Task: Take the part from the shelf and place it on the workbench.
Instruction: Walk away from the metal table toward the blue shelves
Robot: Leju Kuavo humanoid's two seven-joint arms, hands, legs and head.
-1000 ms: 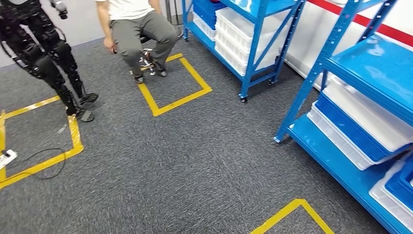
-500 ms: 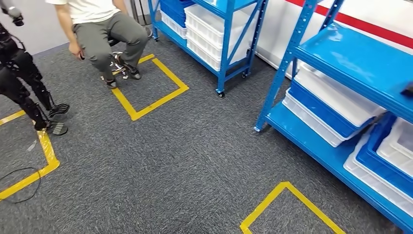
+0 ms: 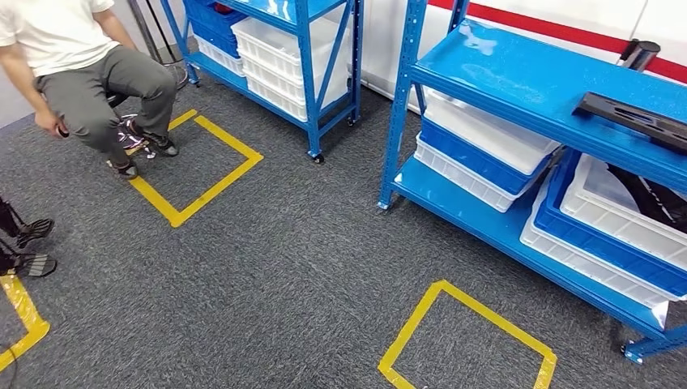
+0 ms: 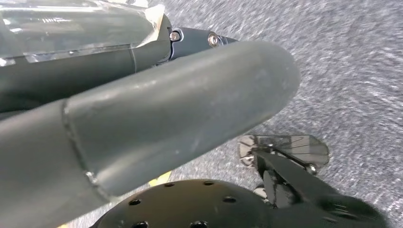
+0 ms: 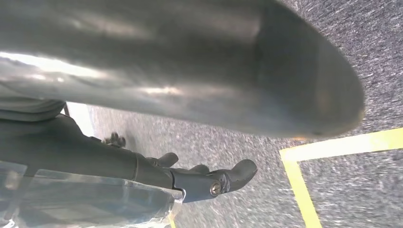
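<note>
Head view, looking down at grey carpet (image 3: 300,267). A long flat black part (image 3: 632,120) lies on the upper deck of the near blue shelf rack (image 3: 518,81), at about 2 o'clock from the picture's centre. It runs lengthwise along the deck. A black cylindrical object (image 3: 638,53) stands just behind it, toward 1 o'clock; whether the two touch cannot be told.

Below the deck, the rack's lower level carries stacked white and blue bins (image 3: 478,154). At 3 o'clock, an open white bin in a blue tray (image 3: 624,215) holds dark items, too unclear to identify.

A second blue shelf rack (image 3: 283,49) at 12 o'clock also holds white and blue bins. It stands a short way from the near rack.

Yellow tape square (image 3: 466,340) on the carpet at 5 o'clock, in front of the near rack. A second yellow tape square (image 3: 194,170) at 10 o'clock. A person seated (image 3: 81,73) at 10 to 11 o'clock, feet at that square's edge. The dark feet of another robot (image 3: 24,247) sit at 9 o'clock.

Left wrist view: left hand (image 4: 157,118) hangs over the carpet, thick grey thumb across the frame, nothing held. Whether the fingers are spread or curled, cannot tell.

Right wrist view: right hand (image 5: 199,178) also over the carpet near yellow tape. Dark fingers extend loosely and hold nothing; the hand reads as empty and unclenched.
</note>
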